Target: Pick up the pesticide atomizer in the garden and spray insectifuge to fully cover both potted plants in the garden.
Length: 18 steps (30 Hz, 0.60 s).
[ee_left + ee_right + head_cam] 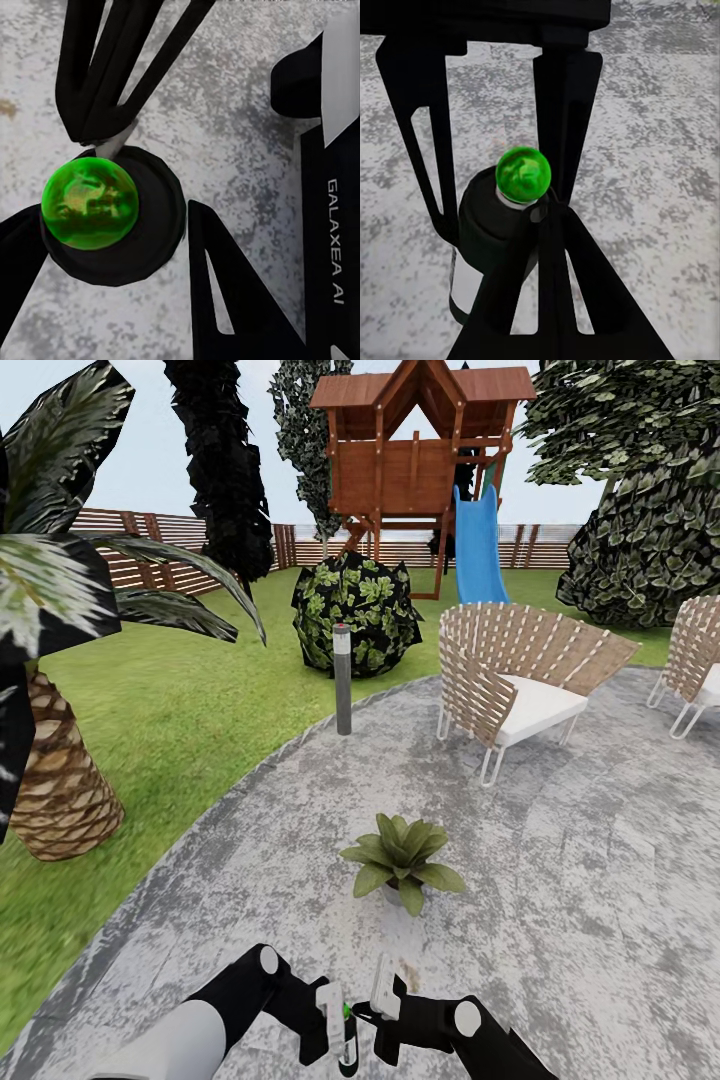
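- Head view is looking across the grey paved patio, with one potted plant sitting upright on the paving just ahead of both arms.
- Low in that view, the left gripper and the right gripper are meeting close together, and the pesticide atomizer is hanging between them, well above the paving and near the plant.
- Left wrist view is showing the atomizer from above: a glossy green ball on a round black cap, with the right gripper's dark fingers converging beside it. Whether these fingers are pressing on it I cannot tell.
- Right wrist view is showing the left gripper with its fingers closing around the atomizer, one on each side of the black cap, gripping it.
- Beyond the patio, a short grey post is standing at the lawn edge, a woven chair is sitting on the paving, and a palm is rising at the left.
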{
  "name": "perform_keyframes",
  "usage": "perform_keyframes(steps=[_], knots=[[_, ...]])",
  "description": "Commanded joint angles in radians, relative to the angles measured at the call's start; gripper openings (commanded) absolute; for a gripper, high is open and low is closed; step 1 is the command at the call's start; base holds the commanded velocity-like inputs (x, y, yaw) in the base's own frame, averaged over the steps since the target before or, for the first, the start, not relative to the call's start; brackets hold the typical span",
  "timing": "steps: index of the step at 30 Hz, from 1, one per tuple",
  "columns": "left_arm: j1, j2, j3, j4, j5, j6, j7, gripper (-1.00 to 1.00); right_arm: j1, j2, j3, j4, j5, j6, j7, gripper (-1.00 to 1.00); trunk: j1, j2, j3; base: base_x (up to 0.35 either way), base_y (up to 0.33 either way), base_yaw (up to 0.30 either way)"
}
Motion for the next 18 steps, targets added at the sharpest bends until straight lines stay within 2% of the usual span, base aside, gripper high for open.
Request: perform_keyframes(steps=[1,6,10,18], knots=[[0.0,0.0,-0.001,-0.001,-0.007,-0.01,-0.001,-1.0,0.0,0.0,-0.001,-0.001,0.009,-0.005,0.0,-1.0,0.0,0.0,-0.001,0.0,0.0,0.0],[0.001,0.018,-0.007,0.0,-0.013,-0.007,0.0,-1.0,0.0,0.0,-0.001,-0.001,0.009,-0.005,0.0,-1.0,0.0,0.0,-0.001,0.0,0.0,0.0],[0.005,0.081,-0.007,0.0,-0.015,-0.005,0.0,-1.0,0.0,0.0,-0.001,-0.001,0.009,-0.005,0.0,-1.0,0.0,0.0,-0.001,0.0,0.0,0.0],[0.009,0.173,-0.007,0.0,-0.015,-0.007,0.001,-1.0,0.0,0.0,-0.001,0.0,0.011,-0.005,0.0,-1.0,0.0,0.0,-0.001,0.0,0.0,0.0]])
